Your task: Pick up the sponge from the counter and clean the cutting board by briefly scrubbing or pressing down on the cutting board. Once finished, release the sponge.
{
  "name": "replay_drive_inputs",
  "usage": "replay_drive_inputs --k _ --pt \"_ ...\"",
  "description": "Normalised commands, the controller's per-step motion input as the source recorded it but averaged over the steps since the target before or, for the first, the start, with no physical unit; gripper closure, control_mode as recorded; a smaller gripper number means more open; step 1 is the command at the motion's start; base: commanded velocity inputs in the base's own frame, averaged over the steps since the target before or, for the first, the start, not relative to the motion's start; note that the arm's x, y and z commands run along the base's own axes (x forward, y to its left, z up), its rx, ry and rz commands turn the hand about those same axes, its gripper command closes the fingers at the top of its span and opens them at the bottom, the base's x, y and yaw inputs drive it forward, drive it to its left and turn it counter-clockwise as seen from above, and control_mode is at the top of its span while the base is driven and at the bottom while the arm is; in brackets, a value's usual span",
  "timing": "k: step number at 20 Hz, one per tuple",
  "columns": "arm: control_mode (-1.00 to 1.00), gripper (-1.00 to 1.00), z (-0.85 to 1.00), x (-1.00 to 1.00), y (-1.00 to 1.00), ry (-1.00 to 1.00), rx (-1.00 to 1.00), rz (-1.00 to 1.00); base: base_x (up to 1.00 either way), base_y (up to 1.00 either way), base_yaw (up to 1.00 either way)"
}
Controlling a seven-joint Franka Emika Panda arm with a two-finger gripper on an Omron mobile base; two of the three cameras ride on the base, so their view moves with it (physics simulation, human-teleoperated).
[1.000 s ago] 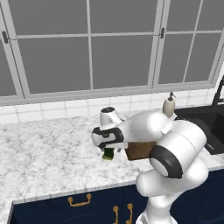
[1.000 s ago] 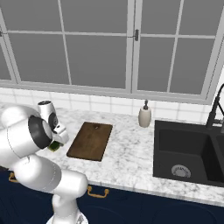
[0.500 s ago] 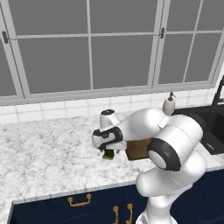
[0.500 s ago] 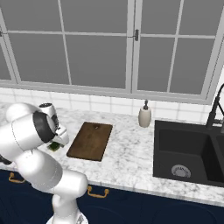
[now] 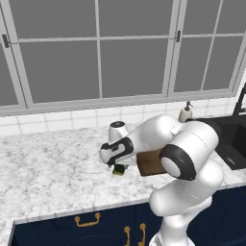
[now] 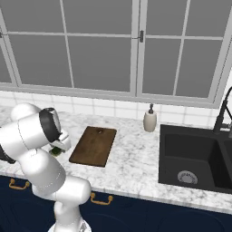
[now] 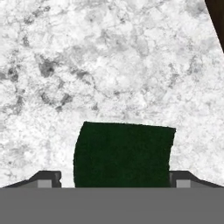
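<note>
The end effector (image 7: 113, 177) stood over the sponge (image 7: 122, 154), fingertips apart on either side, not visibly clamped. The sponge lay on the worktop (image 5: 53, 163), at about 9 o'clock of the cutting board (image 6: 94, 146). Grasping, scrubbing and release seemingly all remained.

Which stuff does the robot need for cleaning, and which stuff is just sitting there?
Needed for the job:
sponge, between the fingers
cutting board
counter, where the sponge lies

Just sitting there:
soap bottle
sink
tap
window
</note>
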Motion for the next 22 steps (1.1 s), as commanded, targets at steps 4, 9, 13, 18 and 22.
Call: replay_drive_inputs --k 4,9,13,18,22 --pt "-1.00 1.00 0.00 0.00 0.00 0.00 0.00 0.00 0.00 0.00 0.00" --pt "-1.00 1.00 0.00 -0.02 -0.02 0.00 0.00 0.00 0.00 0.00 0.00" --pt "-1.00 1.00 0.60 -0.60 -0.43 -0.10 0.05 -0.29 0.00 0.00 0.00" --pt "-1.00 1.00 0.45 -0.44 -0.22 0.00 -0.07 -0.44 0.00 0.00 0.00" --pt "-1.00 1.00 0.39 -0.14 -0.68 0.06 -0.05 -0.43 0.00 0.00 0.00"
